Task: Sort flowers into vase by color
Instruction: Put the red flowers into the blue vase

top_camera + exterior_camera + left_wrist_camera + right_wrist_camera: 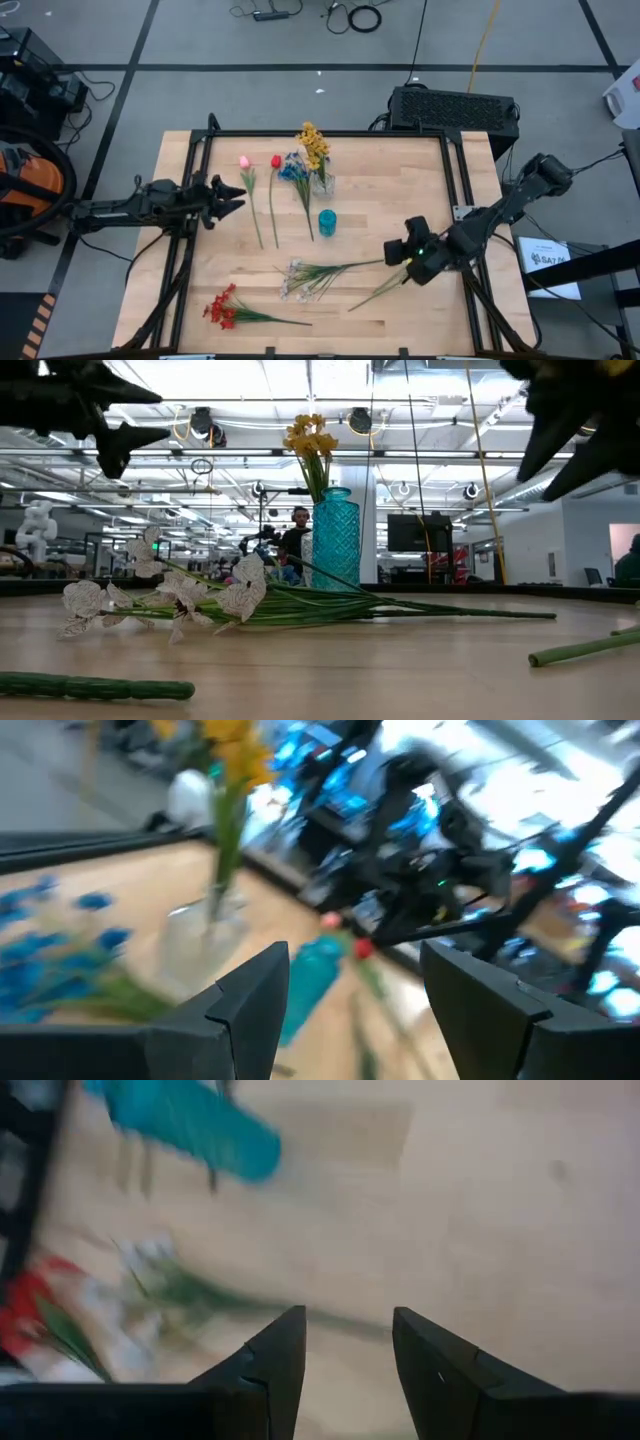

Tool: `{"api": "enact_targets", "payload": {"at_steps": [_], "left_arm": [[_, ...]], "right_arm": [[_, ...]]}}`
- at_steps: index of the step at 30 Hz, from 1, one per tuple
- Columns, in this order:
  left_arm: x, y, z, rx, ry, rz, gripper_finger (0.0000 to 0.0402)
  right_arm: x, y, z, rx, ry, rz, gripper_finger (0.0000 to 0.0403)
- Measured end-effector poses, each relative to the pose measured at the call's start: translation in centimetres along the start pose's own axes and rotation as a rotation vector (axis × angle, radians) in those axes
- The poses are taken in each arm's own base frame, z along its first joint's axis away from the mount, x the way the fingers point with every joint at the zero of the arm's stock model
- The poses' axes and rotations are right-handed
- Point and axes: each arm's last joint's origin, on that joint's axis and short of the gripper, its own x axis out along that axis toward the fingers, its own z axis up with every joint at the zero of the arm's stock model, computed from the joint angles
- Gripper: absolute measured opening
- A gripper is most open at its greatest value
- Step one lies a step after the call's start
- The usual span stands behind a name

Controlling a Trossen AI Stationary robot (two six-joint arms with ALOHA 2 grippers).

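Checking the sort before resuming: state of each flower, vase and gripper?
yellow spray: upright in clear vase
teal vase: upright, empty
pink tulip, red tulip, blue spray, white spray, red spray: lying flat
left gripper: open, empty
right gripper: open, empty

Both arms dark, near-black, boxy jointed links. Left hand [232, 196]: two pointed black fingers [250, 1005], angular wedge shape with bevelled edges. Right hand [398, 262]: same black wedge fingers [280, 1365], chunky black wrist block with small green light, black cable along forearm.
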Motion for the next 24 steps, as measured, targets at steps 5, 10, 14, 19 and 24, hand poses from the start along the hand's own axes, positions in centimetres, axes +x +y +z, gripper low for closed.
{"api": "enact_targets", "payload": {"at_steps": [5, 10, 14, 19, 24], "left_arm": [[1.6, -1.0, 1.2, 0.024, 0.081, 0.153, 0.0234], [4.7, -2.2, 1.4, 0.002, 0.15, 0.312, 0.0234], [7.7, -3.3, 0.2, -0.065, 0.215, 0.425, 0.0234], [11.0, -4.6, -2.1, -0.323, 0.278, 0.55, 0.0234], [12.9, -5.6, -5.0, -0.5, 0.293, 0.666, 0.0233]], "right_arm": [[0.6, -3.8, 3.1, 0.056, -0.103, 0.191, 0.0143], [-0.5, -5.6, 6.1, -0.016, -0.165, 0.361, 0.0143], [-2.0, -6.0, 8.1, -0.127, -0.186, 0.453, 0.0143], [-3.0, -6.5, 9.5, -0.26, -0.208, 0.526, 0.0143], [-2.9, -6.7, 10.3, -0.373, -0.167, 0.559, 0.0143]]}}
